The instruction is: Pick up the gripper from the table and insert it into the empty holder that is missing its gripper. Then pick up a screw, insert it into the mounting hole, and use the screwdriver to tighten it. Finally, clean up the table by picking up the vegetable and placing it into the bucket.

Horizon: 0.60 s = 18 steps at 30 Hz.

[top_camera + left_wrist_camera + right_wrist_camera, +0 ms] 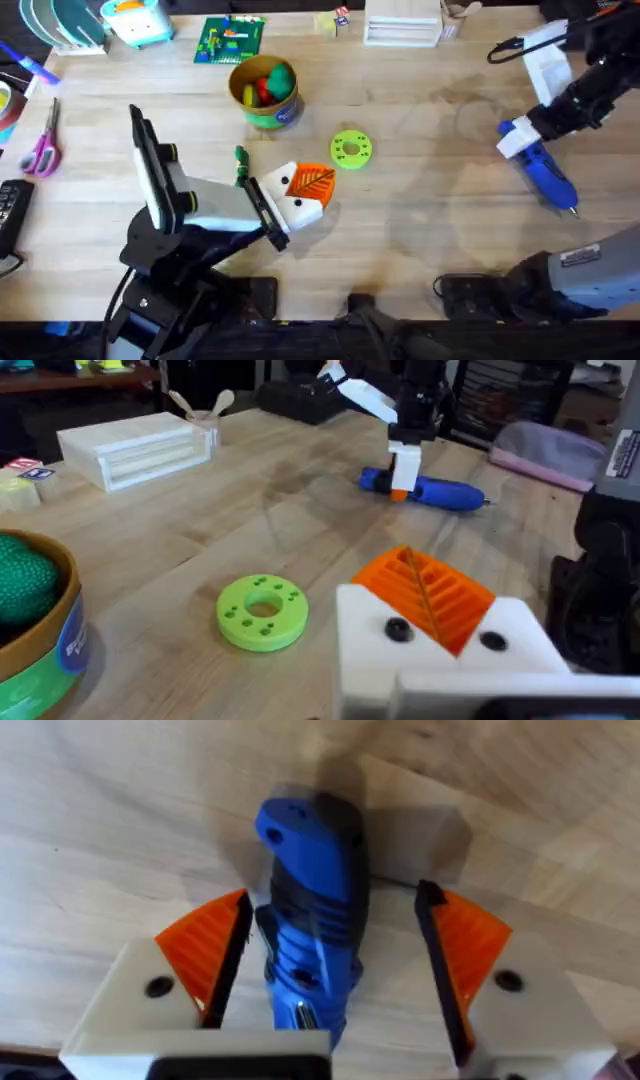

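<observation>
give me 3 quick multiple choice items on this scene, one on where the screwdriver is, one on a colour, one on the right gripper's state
1. Where is the screwdriver?
A. in the bucket
B. on the table, right side
C. beside the scissors

2. What colour is the disc?
A. green
B. red
C. white

3. The right gripper is:
A. shut on the screwdriver
B. open around the screwdriver
C. far from it

Answers: 1 B, it lies on the table under the right arm. 2 A, bright green. 3 B, gaps show between both orange pads and the handle.

Wide bare table (420, 220) between the arms; far left has the scissors, with the bucket (266, 92) and green disc (350, 149) in front of the left arm.
</observation>
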Each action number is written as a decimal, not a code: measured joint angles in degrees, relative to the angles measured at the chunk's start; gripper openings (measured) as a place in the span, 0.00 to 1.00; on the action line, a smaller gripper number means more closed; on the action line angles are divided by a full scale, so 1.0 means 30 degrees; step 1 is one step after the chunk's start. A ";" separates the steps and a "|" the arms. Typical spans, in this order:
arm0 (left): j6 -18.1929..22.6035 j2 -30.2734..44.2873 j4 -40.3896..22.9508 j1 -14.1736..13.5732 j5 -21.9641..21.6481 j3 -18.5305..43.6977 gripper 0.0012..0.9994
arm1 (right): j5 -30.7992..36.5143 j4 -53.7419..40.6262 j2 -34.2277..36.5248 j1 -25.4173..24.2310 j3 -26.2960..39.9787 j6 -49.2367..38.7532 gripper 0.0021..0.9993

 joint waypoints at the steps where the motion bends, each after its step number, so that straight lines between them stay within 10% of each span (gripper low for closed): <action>1: 0.0000 0.0000 0.0007 0.0000 0.0000 0.0000 0.01 | -0.0080 0.0060 0.0075 0.0000 0.0000 -0.0007 0.99; 18: 0.0000 -0.0001 0.0006 0.0000 -0.0007 0.0000 0.01 | -0.0646 0.0172 0.0636 -0.0096 0.0182 -0.0028 0.83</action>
